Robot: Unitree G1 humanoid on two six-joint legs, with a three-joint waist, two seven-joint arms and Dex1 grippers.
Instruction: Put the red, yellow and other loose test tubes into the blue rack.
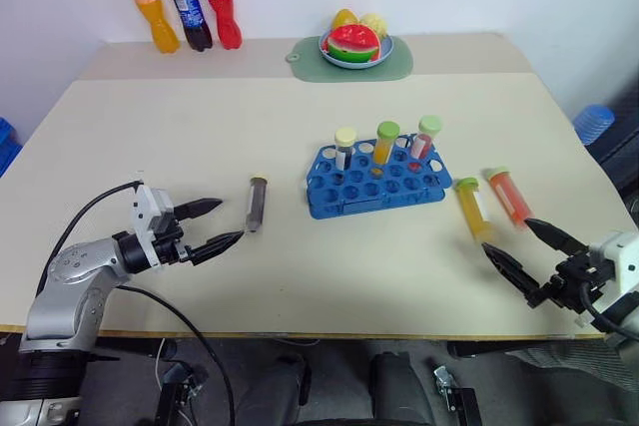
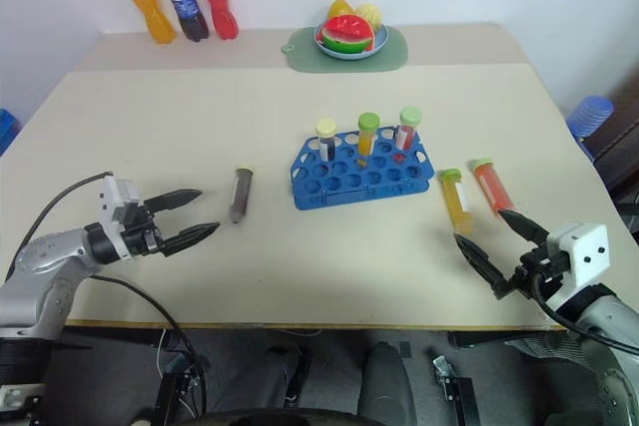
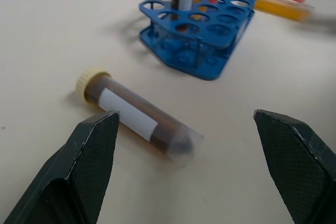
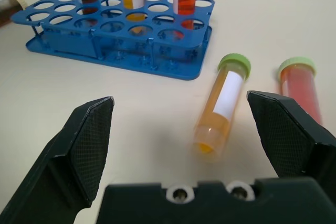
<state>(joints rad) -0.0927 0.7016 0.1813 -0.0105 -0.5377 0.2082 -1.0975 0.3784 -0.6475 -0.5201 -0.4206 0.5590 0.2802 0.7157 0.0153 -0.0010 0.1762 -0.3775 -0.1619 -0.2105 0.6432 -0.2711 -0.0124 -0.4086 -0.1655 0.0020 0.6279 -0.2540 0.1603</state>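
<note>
Currently, head views:
Blue rack (image 1: 377, 185): mid-table, three capped tubes upright in its back row.
Grey tube (image 1: 257, 203): lying flat on the table (image 1: 150, 127), left of the rack, well apart from it.
Yellow tube (image 1: 472, 208): lying flat, right of the rack, green cap toward the far side.
Red tube (image 1: 508, 195): lying just beside the yellow one, on its right.
Left gripper (image 1: 221, 225): fingers spread wide, nothing between them, tips near the grey tube's near end.
Right gripper (image 1: 534, 251): fingers wide apart, empty, on the near side of the yellow and red tubes.
Far edge: three soda bottles (image 1: 183, 5); fruit plate (image 1: 355, 47) on a green mat.

Left wrist view:
Grey tube: cream cap, white label, lying ahead between the spread fingers, not gripped.
Rack: beyond the tube.

Right wrist view:
Yellow tube: ahead between the open fingers, untouched.
Red tube: beside it, partly behind one finger.
</note>
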